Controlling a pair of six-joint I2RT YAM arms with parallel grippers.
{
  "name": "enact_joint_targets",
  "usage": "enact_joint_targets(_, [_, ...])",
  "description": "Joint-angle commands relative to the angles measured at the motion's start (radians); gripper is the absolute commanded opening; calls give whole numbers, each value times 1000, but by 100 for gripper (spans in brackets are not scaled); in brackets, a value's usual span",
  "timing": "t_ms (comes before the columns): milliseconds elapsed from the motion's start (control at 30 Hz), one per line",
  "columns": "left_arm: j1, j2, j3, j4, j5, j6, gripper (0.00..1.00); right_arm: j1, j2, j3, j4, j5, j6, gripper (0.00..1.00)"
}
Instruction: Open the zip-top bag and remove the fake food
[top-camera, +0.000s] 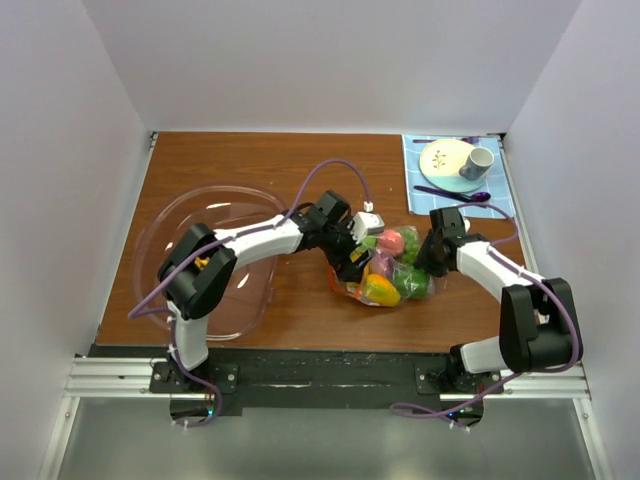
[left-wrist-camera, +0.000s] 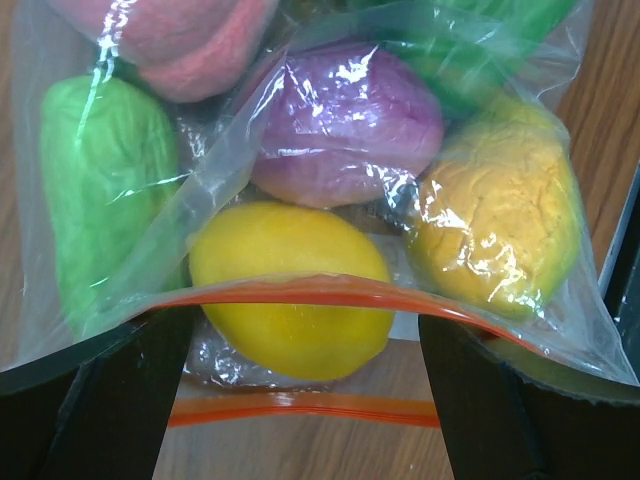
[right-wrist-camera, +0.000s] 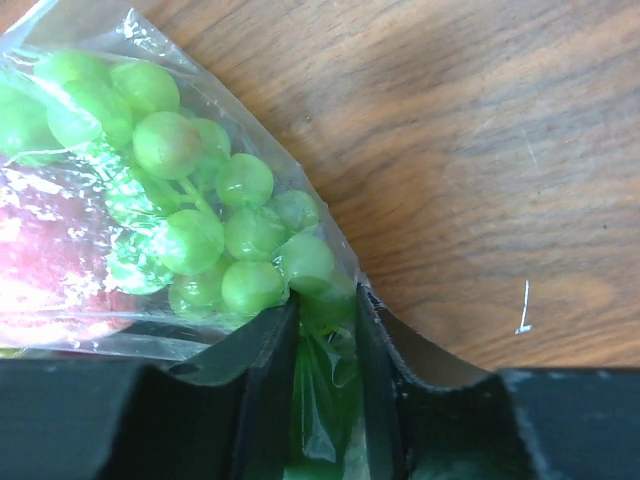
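Note:
The zip-top bag (top-camera: 388, 268) lies at the table's middle, full of fake food (top-camera: 380, 290). In the left wrist view its mouth gapes: the upper orange zip strip (left-wrist-camera: 300, 292) drapes over both of my fingers, and the lower strip (left-wrist-camera: 300, 408) lies on the wood. A yellow lemon (left-wrist-camera: 290, 310), a purple piece (left-wrist-camera: 345, 125), a green piece (left-wrist-camera: 105, 190) and a pink piece (left-wrist-camera: 175, 45) show inside. My left gripper (left-wrist-camera: 305, 345) is open at the mouth. My right gripper (right-wrist-camera: 325, 310) is shut on the bag's far end beside green grapes (right-wrist-camera: 200, 190).
A large clear pinkish bowl (top-camera: 200, 192) sits at the left, under my left arm. A blue mat (top-camera: 420, 178) at the back right holds a plate (top-camera: 445, 157), a cup (top-camera: 477, 162) and a purple spoon (top-camera: 450, 194).

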Motion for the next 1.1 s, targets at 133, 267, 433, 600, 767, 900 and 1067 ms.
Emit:
enact_joint_targets(133, [-42,84,37,19,-52,21,100,8,11,-60,-73,-34,-38,29])
enact_joint_targets(267, [-80,81,37,15,-96,65,100,8,6,-48,-79,-34,-33,25])
enact_joint_targets(433, [-81,-3,42,-22,-105,104,56,8,-30,-40,-110,-19,-32,6])
enact_joint_targets(600, [-72,-150,20,-122,-96,136,34,8,-127,18,-185,44,-39,0])
enact_joint_targets(767, [0,-325,-10,-206,-81,137,0,8,-204,81,-238,97,-47,0])
enact_joint_targets(900, [64,-417,-6,-350,-55,171,0,8,-199,81,-246,89,-42,0])
enact_joint_targets(1067, [228,-606,-52,-442,-205,243,0,11,-234,96,-242,43,-38,0])
